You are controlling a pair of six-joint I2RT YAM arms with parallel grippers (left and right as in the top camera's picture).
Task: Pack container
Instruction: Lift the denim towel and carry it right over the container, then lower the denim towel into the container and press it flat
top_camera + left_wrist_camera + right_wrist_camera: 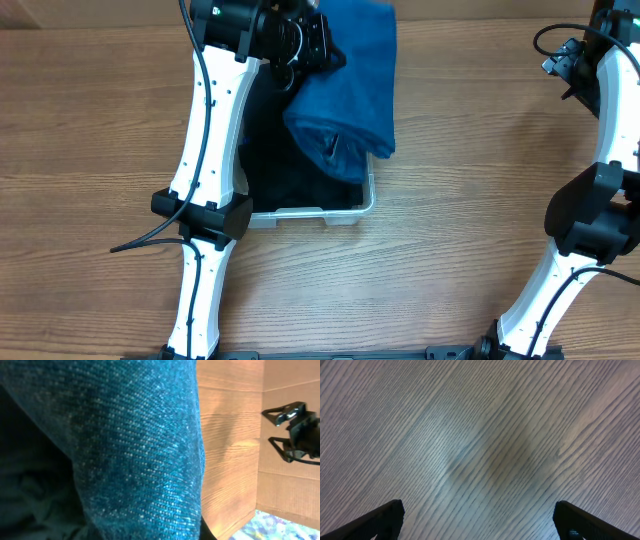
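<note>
A blue cloth (345, 90) drooped over a dark cloth (290, 170). The wooden table (100, 130) met a cardboard wall (290, 485).

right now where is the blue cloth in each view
Overhead: blue cloth at top centre, hanging over the container.
Left wrist: blue cloth fills the left two thirds, close up.
Right wrist: not in it.
Shared landmark: the wooden table, at right in the left wrist view, filling the right wrist view.

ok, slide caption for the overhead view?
Left claw holds a blue cloth over the container, dark fabric inside; right claw open off to the side.
</note>
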